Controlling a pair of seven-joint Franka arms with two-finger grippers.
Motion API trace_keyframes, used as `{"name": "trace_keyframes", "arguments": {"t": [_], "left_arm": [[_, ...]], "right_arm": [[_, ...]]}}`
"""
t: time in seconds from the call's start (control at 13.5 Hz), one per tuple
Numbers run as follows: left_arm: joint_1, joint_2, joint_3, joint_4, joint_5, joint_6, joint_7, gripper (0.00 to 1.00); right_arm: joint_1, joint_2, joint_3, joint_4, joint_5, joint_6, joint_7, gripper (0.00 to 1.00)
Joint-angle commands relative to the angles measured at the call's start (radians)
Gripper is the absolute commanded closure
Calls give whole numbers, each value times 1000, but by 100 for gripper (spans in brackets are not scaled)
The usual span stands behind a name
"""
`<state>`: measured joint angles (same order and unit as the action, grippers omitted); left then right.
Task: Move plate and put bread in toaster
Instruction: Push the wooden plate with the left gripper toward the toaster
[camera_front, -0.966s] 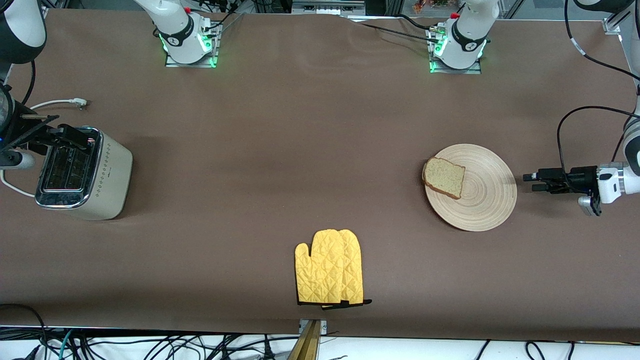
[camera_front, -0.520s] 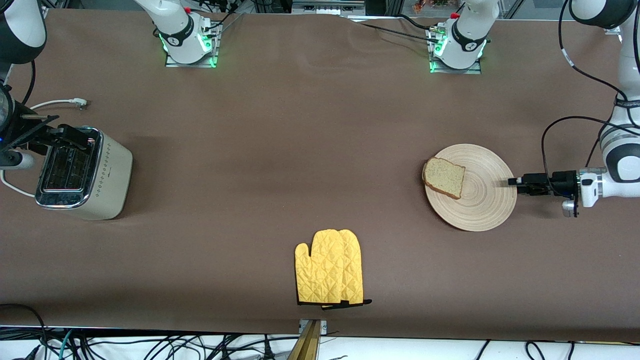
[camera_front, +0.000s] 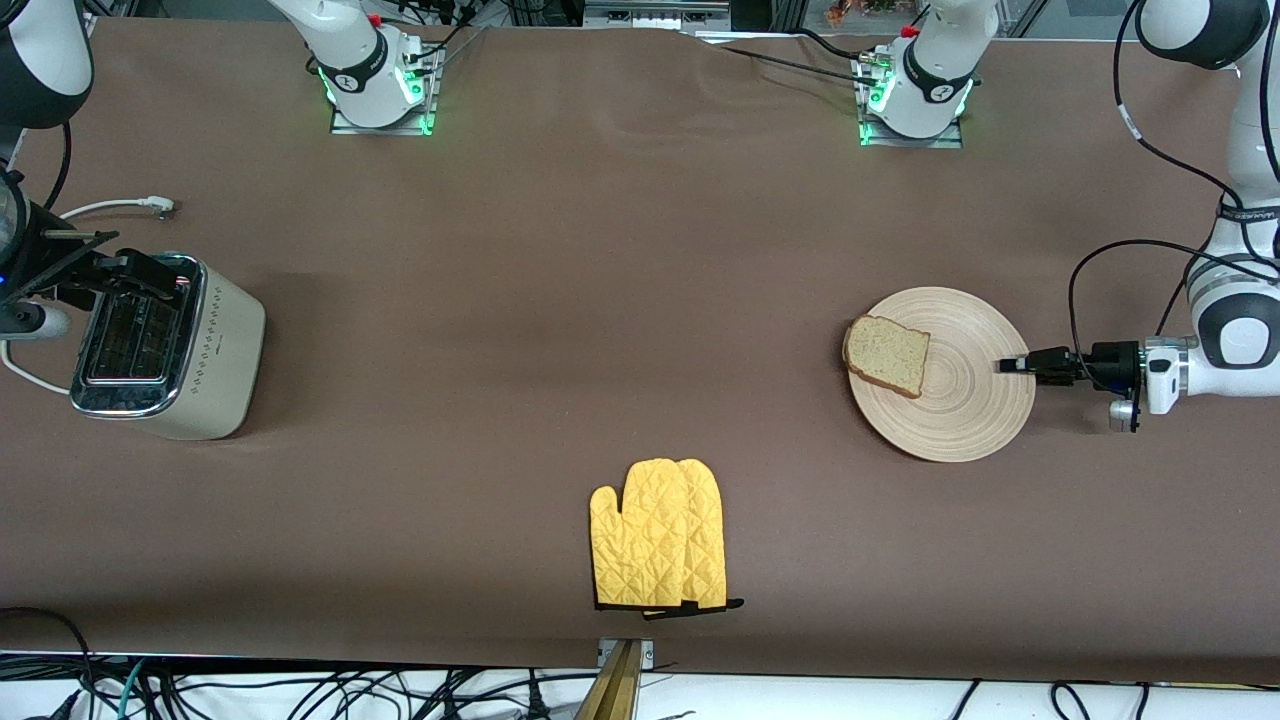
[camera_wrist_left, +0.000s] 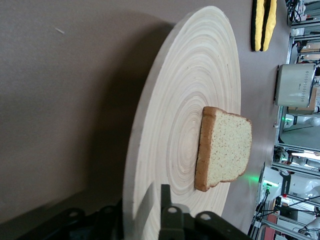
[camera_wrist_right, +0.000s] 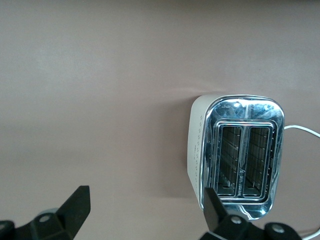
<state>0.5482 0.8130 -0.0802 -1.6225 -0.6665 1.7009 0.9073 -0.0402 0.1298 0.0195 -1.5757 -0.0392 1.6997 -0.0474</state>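
Note:
The pale wooden plate (camera_front: 965, 405) lies toward the left arm's end of the table. The bread (camera_front: 887, 355) slice rests on the part of it that faces the toaster. My left gripper (camera_front: 1013, 365) lies level at the plate's rim and is shut on it. In the left wrist view one finger (camera_wrist_left: 165, 200) presses on top of the plate (camera_wrist_left: 200, 100), the other is hidden beneath, and the bread (camera_wrist_left: 227, 150) lies further in. My right gripper (camera_front: 150, 273) hangs open over the cream toaster (camera_front: 200, 350). The toaster's (camera_wrist_right: 245, 155) two slots show past the right gripper (camera_wrist_right: 145, 207).
A yellow oven mitt (camera_front: 660, 535) lies near the table's front edge, midway along it. The toaster's white cord (camera_front: 110, 207) runs toward the arms' bases. The brown table (camera_front: 560, 330) stretches bare between toaster and plate.
My left gripper has slid in from beside the plate onto its rim and its jaws have closed there. The plate and bread have barely shifted. The right arm has not moved.

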Motion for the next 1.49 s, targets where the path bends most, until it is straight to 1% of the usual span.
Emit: {"name": "trace_keyframes", "arguments": {"t": [0.0,0.07,0.22,0.37,0.52,0.74,1.04,1.19,1.41], "left_arm": [[7,-3,-4,7,-50,-65,13,100],[-1,-3,-7,12,-62,-99,6,100],[-5,-5,-10,15,-126,-135,-28,100],[-22,-6,-36,13,-200,-178,-102,100],[-85,-12,-46,26,-220,-165,-140,100],[-249,-26,-52,20,-277,-40,-221,100],[-416,-21,-81,-10,-436,127,-206,100],[-499,-18,-81,-25,-490,134,-205,100],[-586,-9,-82,-34,-495,143,-188,100]], "right_arm": [[-10,8,8,20,-7,-5,1,0],[-10,7,8,20,-7,-5,7,0],[-10,7,8,20,-7,-5,3,0],[-10,8,8,20,-7,-5,1,0],[-10,8,8,20,-7,-5,1,0],[-10,16,8,22,-8,-5,1,0],[-10,16,7,23,-7,-5,0,0],[-10,16,7,22,-15,-3,1,0],[-9,31,8,23,-10,-5,3,0]]}}
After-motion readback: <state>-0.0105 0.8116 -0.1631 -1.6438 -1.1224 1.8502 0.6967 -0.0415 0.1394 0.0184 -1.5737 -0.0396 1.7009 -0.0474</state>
